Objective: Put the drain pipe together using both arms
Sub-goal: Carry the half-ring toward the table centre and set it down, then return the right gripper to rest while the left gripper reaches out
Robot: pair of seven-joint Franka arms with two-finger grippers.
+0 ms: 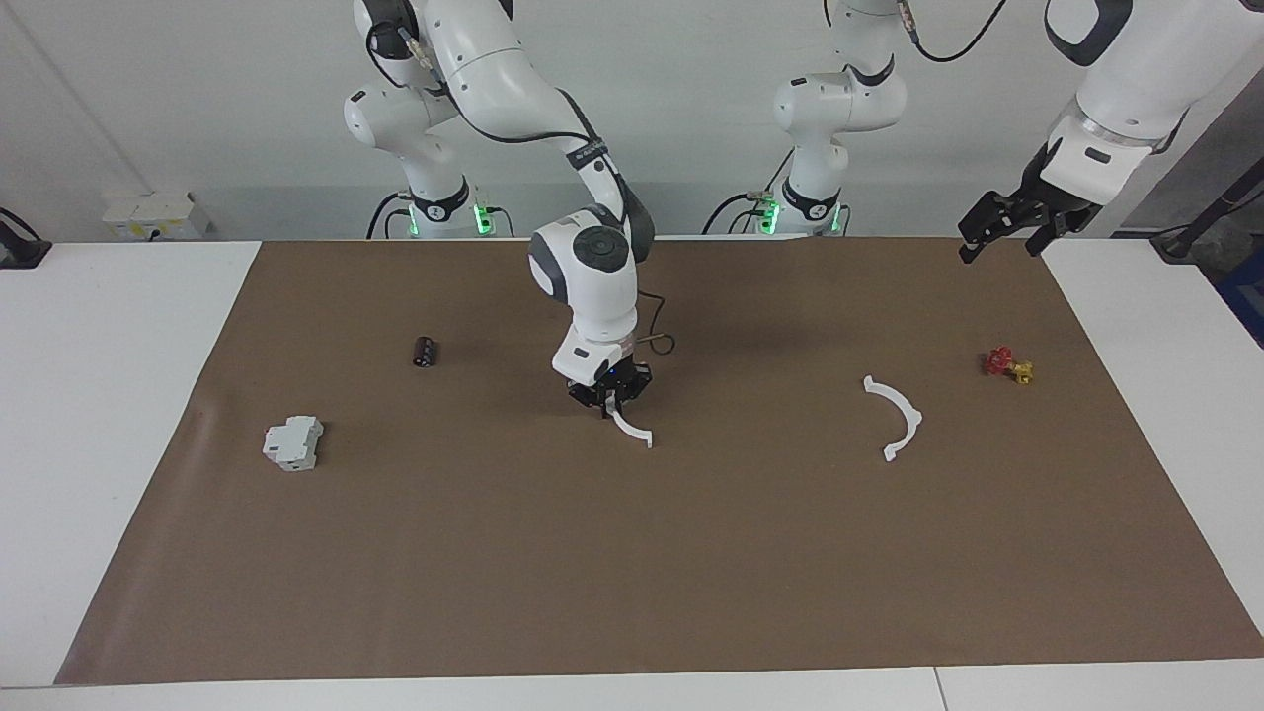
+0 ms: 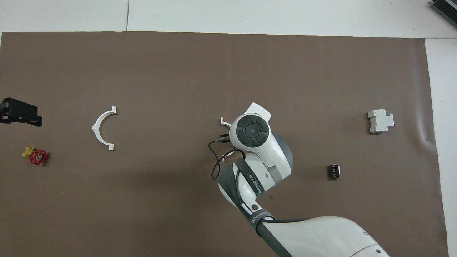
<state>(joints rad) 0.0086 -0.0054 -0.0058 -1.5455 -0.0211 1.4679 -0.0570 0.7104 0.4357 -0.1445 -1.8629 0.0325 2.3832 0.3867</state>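
Observation:
The drain pipe is two thin white half-ring pieces lying apart. My right gripper (image 1: 605,399) is shut on the middle of the first half-ring's arc at the middle of the brown mat, low over it. From overhead, the wrist hides most of that piece; only its two ends (image 2: 223,122) and a bit of arc show. The second half-ring (image 1: 901,418) (image 2: 100,130) lies flat toward the left arm's end. My left gripper (image 1: 1000,243) (image 2: 20,115) hangs open, raised over the mat's corner at that end, holding nothing.
A red-and-yellow valve (image 1: 1007,365) (image 2: 35,156) lies beside the free half-ring, nearer the mat's edge. A small dark cylinder (image 1: 425,351) (image 2: 334,171) and a grey-white boxy block (image 1: 293,442) (image 2: 380,121) lie toward the right arm's end. The brown mat (image 1: 632,573) covers the table's middle.

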